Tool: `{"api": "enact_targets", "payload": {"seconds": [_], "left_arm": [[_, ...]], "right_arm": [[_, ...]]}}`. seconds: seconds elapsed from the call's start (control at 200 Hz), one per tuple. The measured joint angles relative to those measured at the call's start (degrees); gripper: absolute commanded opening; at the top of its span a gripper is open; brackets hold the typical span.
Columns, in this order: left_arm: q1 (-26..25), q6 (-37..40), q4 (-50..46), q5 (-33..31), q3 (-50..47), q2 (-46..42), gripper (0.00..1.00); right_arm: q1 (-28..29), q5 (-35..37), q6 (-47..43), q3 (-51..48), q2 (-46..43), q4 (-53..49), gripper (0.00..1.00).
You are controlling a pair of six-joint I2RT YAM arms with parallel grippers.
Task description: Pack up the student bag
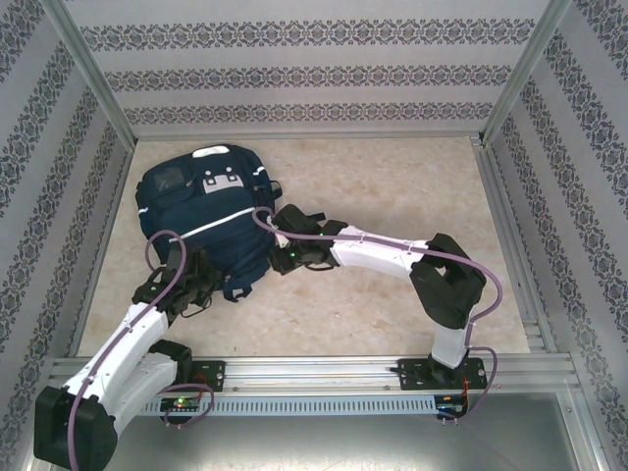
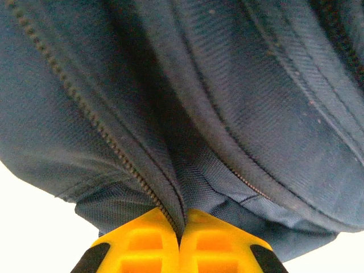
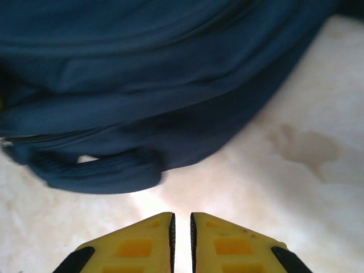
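Note:
The navy-blue student bag (image 1: pixel 201 211) lies flat at the back left of the table, its white reflective strip across the middle. My left gripper (image 1: pixel 203 283) is at the bag's near edge. In the left wrist view its yellow fingers (image 2: pixel 151 239) are shut on a fold of the bag's fabric (image 2: pixel 227 85), right beside a zipper line (image 2: pixel 85 108). My right gripper (image 1: pixel 278 257) sits at the bag's right side. In the right wrist view the right gripper (image 3: pixel 182 219) is slightly open with nothing in it, just short of the bag (image 3: pixel 142 74) and a dark strap loop (image 3: pixel 96 170).
The beige tabletop (image 1: pixel 392 196) extends right of the bag and carries a faint stain (image 3: pixel 307 145). Patterned walls and a metal frame (image 1: pixel 505 226) enclose the table on three sides. A rail (image 1: pixel 324 373) runs along the near edge.

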Motion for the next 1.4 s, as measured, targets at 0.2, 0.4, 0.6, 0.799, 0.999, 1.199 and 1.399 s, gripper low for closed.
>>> {"api": "enact_targets", "payload": {"seconds": [0.2,0.4,0.6,0.799,0.999,1.199,1.399], "left_arm": [[-7.32,-0.44,12.5,-0.07,0.0,8.52,0.0],[-10.36,-0.46,20.55,-0.26,0.59,15.19,0.0],[-10.12,0.37,19.93,-0.76,0.59,12.83,0.36],[-5.09,1.27,17.18,-0.48,-0.07,5.6,0.43],[-1.01,1.38,15.87,-0.46,-2.43,1.2,0.43],[-0.79,1.38,15.89,0.22,-2.97,1.49,0.43],[-0.79,1.53,15.98,0.59,-2.97,2.78,0.43]], "right_arm": [[1.09,-0.42,3.56,-1.33,-2.32,2.1,0.23],[1.97,-0.04,6.43,-2.03,-2.32,4.02,0.24],[4.7,1.29,7.76,-0.83,2.08,5.25,0.27],[6.05,4.26,8.07,1.16,4.61,4.04,0.33],[6.82,9.03,8.24,5.66,6.05,1.05,0.41],[7.06,12.11,8.72,10.67,9.77,-2.54,0.43],[8.22,14.43,9.16,13.81,12.39,-5.84,0.48]]}}
